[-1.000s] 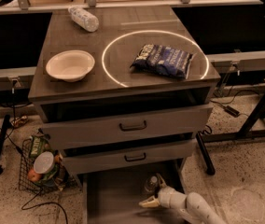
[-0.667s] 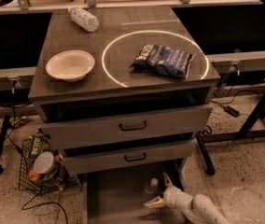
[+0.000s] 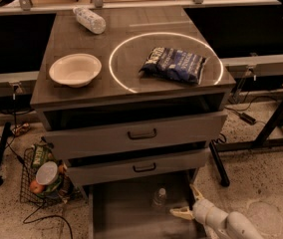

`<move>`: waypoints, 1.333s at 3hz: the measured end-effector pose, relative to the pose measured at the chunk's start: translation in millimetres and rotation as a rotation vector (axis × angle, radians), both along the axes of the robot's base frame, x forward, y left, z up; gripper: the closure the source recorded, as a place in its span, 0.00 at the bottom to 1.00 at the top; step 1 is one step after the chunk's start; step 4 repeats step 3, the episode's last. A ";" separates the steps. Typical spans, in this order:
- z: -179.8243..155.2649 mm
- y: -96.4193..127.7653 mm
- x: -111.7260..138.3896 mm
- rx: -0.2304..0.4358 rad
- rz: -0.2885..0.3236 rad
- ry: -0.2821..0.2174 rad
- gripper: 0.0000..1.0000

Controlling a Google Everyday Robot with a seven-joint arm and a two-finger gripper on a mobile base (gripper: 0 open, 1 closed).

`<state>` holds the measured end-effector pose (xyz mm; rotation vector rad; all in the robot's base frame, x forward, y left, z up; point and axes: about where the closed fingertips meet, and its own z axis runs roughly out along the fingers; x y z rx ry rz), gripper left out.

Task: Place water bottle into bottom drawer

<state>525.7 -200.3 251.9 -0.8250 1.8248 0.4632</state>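
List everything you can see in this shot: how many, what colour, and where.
water bottle: one, clear, standing upright in the bottom drawer
bottom drawer: one, grey, pulled out near the floor
upper drawers: two, grey with black handles, stacked above it
cabinet top: one, grey-brown, above the drawers
bowl: one, cream, left side of the cabinet top
snack bag: one, dark blue, inside the ring
ring: one, white, marked on the cabinet top
wrapped bottle: one, whitish, lying at the back left of the cabinet top
wire basket: one, dark, on the floor left of the drawers, holding several items
gripper: one, cream, open, just right of the water bottle, not touching it
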 end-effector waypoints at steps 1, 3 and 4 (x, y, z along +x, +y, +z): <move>27.1 -31.4 -9.0 -0.025 -0.061 -0.015 0.40; 71.4 -51.8 -14.5 -0.008 -0.115 -0.069 0.95; 71.4 -51.8 -14.5 -0.008 -0.115 -0.069 0.95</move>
